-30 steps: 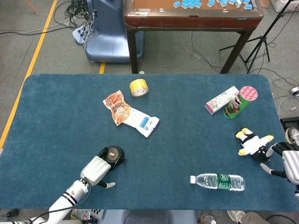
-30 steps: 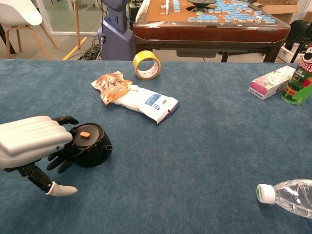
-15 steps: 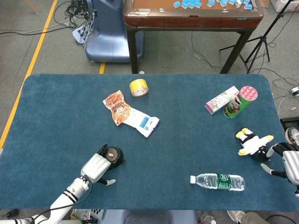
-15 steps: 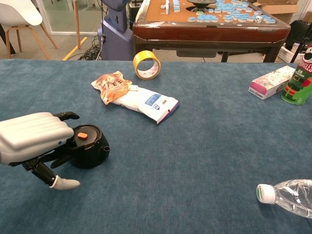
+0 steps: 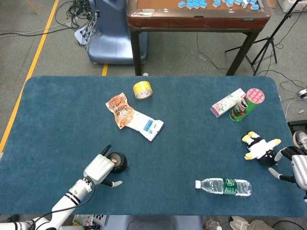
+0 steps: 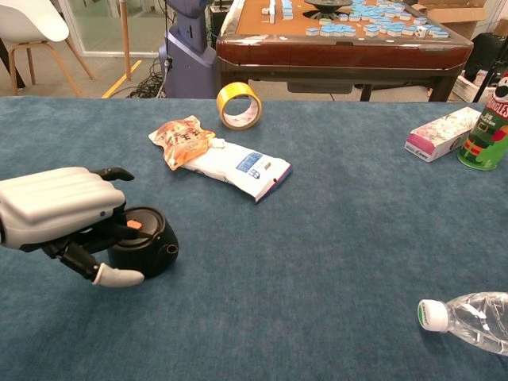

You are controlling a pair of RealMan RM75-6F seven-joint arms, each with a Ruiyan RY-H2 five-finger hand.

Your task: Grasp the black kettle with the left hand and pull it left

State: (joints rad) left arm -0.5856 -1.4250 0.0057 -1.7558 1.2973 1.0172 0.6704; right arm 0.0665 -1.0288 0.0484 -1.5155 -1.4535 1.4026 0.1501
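The black kettle [image 5: 117, 162] [image 6: 148, 247] is small and round with an orange knob on its lid, and it stands on the blue table near the front left. My left hand [image 5: 98, 168] [image 6: 59, 215] wraps around its left side and grips it, with the fingers over the lid and the thumb in front; the hand hides part of the lid. My right hand [image 5: 295, 166] hovers at the table's right edge with its fingers apart, holding nothing. It shows only in the head view.
An orange pouch [image 5: 120, 109] and a white packet [image 5: 147, 125] lie behind the kettle, with a yellow tape roll [image 5: 142, 89] further back. A plush toy [image 5: 259, 146], a water bottle [image 5: 224, 186], a green can [image 5: 246, 105] and a box [image 5: 227, 102] are on the right.
My left hand has closed further around the kettle, and the kettle has shifted slightly toward the front edge, while the hand has moved up a little. The right hand has not moved.
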